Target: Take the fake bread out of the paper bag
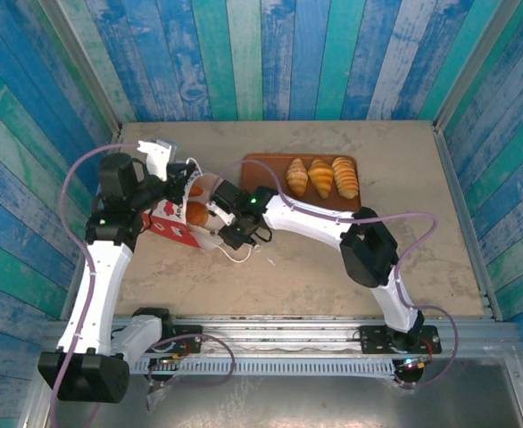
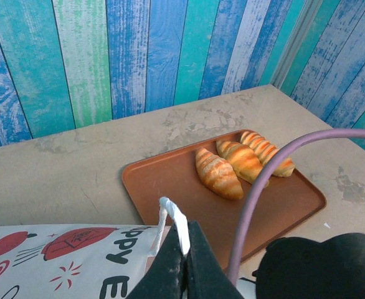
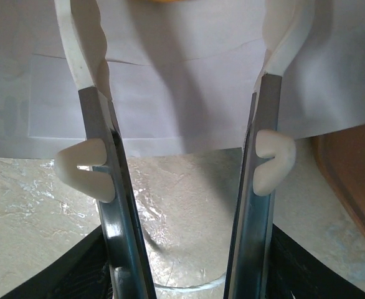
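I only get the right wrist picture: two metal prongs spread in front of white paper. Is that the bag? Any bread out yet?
Observer: Yes, that's the paper bag. Three pieces of fake bread sit on a brown tray beside it.
Operator: Anything left inside?
Observer: From above, orange-brown pieces show in the bag's mouth.
Operator: And the other arm?
Observer: The left claw is shut on the bag's white cord handle.
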Controlling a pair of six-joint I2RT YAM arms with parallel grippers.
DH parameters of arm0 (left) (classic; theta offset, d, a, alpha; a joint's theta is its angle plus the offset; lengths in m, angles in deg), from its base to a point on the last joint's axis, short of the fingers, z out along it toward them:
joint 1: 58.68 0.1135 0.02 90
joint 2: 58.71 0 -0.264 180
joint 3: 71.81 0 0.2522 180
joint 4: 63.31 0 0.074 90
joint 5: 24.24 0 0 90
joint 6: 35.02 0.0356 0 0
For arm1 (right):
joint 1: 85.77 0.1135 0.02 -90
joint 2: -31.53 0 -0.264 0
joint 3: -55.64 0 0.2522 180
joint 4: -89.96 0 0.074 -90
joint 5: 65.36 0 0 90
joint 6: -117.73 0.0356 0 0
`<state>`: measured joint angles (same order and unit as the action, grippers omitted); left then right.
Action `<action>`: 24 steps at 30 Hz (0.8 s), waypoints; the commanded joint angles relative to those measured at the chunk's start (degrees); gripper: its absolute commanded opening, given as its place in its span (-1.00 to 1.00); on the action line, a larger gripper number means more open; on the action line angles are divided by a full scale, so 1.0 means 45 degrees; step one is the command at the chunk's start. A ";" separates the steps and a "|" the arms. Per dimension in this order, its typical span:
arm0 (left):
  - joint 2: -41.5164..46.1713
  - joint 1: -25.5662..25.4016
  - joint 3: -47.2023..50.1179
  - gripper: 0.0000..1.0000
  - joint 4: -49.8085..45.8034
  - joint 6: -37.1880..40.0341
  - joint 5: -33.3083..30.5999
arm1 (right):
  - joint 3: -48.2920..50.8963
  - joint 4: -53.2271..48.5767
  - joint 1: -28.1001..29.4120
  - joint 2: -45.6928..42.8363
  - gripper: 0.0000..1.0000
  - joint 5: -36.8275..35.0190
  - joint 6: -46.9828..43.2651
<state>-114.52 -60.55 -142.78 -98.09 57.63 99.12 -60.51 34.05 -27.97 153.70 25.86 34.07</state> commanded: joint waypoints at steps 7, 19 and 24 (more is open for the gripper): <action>-0.0019 0.0025 0.0036 -1.00 0.0515 -0.0180 0.0093 | -0.0270 -0.0321 -0.0118 -0.0233 -0.07 0.0697 -0.0109; -0.0146 0.0026 0.0253 -1.00 0.0841 -0.0590 -0.0071 | 0.1281 -0.1543 -0.0078 -0.2231 -0.06 -0.0278 -0.0158; -0.0156 0.0022 0.0235 -1.00 0.0796 -0.0591 0.0104 | 0.0969 -0.1786 -0.0032 -0.2018 0.01 -0.0294 -0.0349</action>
<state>-114.96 -60.55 -141.91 -96.51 55.32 98.84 -55.55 28.17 -28.21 144.52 25.42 33.46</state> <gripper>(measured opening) 0.045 0.502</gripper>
